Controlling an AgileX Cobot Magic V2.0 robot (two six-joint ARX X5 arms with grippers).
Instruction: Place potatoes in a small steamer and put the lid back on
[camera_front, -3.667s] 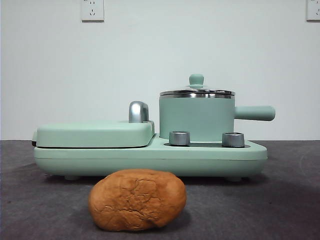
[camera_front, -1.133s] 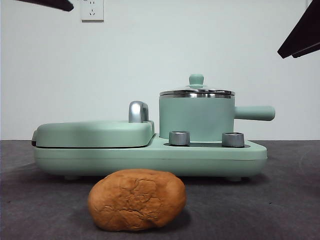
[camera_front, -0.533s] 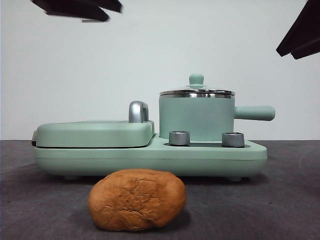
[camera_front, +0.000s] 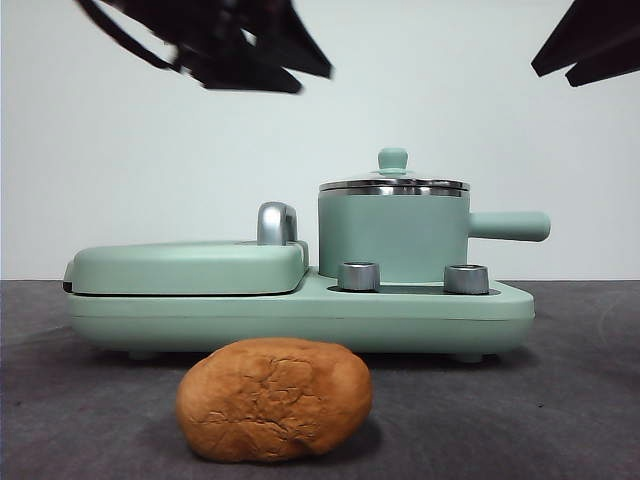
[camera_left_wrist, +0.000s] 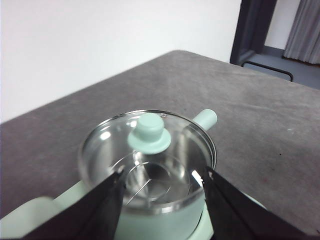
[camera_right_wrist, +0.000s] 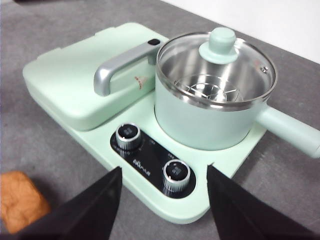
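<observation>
Centrally, a dark grey felt-like table (camera_front: 580, 400) runs back to a plain white wall (camera_front: 450, 90); the left wrist view adds a dark door frame (camera_left_wrist: 255, 27) and a grey curtain (camera_left_wrist: 305, 25) beyond the table's far edge. On the table sits a mint-green cooker base (camera_front: 300, 315) with two chrome dials (camera_right_wrist: 152, 157). The steamer (camera_front: 393, 235) stands on the base's right half, handle (camera_front: 510, 226) pointing to 3 o'clock, with the lid (camera_front: 393, 183) seated on its rim. A flat griddle (camera_front: 185, 268) with a chrome handle (camera_front: 277, 222) fills the left half. The potato (camera_front: 273, 400) lies on the table in front of the base, at 7 o'clock from the steamer, apart from it.

Compared with half a second earlier, the dark arm at the top left reaches lower and further toward centre; the arm at the top right corner has barely shifted. The left gripper (camera_left_wrist: 160, 180) hangs above and to the left of the lid, jaws apart, not touching. The right gripper (camera_right_wrist: 164, 187) hovers high, off to the right of the base, jaws apart.

Open table lies right of the base and around the potato.
</observation>
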